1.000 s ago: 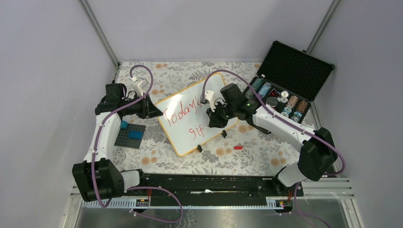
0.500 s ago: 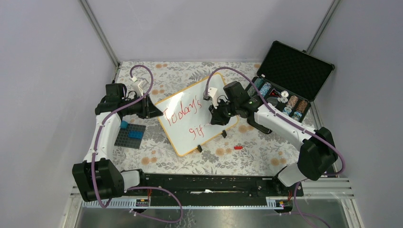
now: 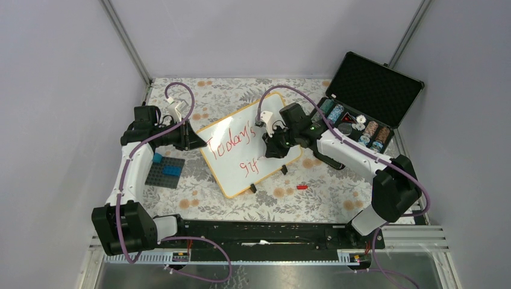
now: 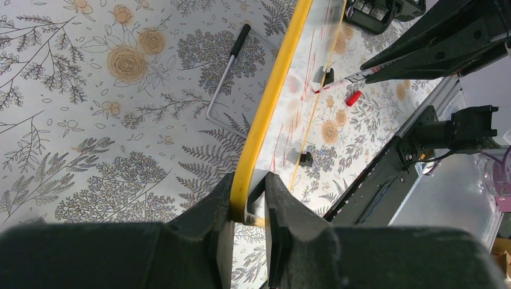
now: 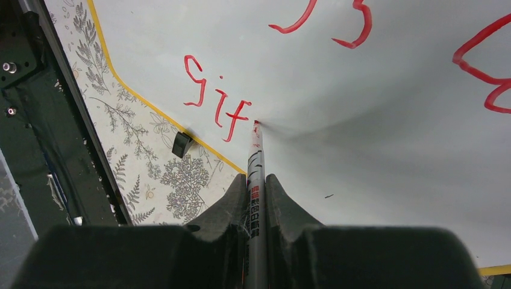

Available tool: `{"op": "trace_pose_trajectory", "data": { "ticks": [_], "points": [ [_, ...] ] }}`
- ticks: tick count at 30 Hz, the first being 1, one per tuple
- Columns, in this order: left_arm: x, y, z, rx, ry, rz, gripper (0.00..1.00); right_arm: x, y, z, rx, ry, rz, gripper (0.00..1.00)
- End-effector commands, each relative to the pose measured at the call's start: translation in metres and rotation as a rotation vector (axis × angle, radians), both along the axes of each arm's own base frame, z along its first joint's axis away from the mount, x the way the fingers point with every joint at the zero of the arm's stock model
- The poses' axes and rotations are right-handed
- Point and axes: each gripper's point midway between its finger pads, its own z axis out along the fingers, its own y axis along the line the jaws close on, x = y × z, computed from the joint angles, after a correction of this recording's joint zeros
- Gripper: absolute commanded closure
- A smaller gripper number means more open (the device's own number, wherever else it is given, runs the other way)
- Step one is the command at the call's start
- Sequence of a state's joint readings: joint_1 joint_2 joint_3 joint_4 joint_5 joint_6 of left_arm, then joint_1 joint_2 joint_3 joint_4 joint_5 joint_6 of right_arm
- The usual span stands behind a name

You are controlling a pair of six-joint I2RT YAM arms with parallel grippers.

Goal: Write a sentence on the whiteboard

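The whiteboard (image 3: 229, 171), white with a yellow rim, stands tilted on the flowered table. My left gripper (image 3: 196, 141) is shut on its left rim; in the left wrist view both fingers (image 4: 248, 192) pinch the yellow edge (image 4: 271, 90). The sentence (image 3: 232, 143) reads "Today's" in red, with "gif" (image 5: 216, 105) on the line below. My right gripper (image 5: 256, 180) is shut on a silver marker (image 5: 255, 162). The marker's red tip touches the board just right of the "f". From above, the right gripper (image 3: 272, 150) hovers over the board's right part.
An open black case (image 3: 367, 96) with poker chips stands at the back right. A grey baseplate with blue bricks (image 3: 164, 171) lies under the left arm. A red cap (image 3: 302, 187) lies in front of the board. A bent metal rod (image 4: 226, 72) lies behind the board.
The right gripper with the marker has shifted slightly over the board's right part near "gif". The left arm and the board have not moved.
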State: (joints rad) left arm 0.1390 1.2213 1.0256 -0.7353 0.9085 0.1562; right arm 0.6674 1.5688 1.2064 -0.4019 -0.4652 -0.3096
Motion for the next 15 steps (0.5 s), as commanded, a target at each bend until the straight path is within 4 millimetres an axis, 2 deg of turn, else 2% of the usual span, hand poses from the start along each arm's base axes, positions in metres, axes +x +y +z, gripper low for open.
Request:
{"op": "trace_pose_trajectory", "data": {
  "ticks": [1, 10, 15],
  "points": [
    [0.006, 0.005, -0.01, 0.079, -0.029, 0.001, 0.95, 0.017, 0.008, 0.019, 0.027, -0.075, -0.02, 1.0],
    [0.006, 0.005, -0.011, 0.077, -0.026, -0.001, 0.95, 0.026, -0.014, 0.018, -0.005, -0.093, -0.057, 1.0],
    [0.006, 0.005, -0.01, 0.076, -0.028, -0.001, 0.95, 0.028, -0.017, 0.02, -0.005, -0.103, -0.063, 1.0]
  ]
}}
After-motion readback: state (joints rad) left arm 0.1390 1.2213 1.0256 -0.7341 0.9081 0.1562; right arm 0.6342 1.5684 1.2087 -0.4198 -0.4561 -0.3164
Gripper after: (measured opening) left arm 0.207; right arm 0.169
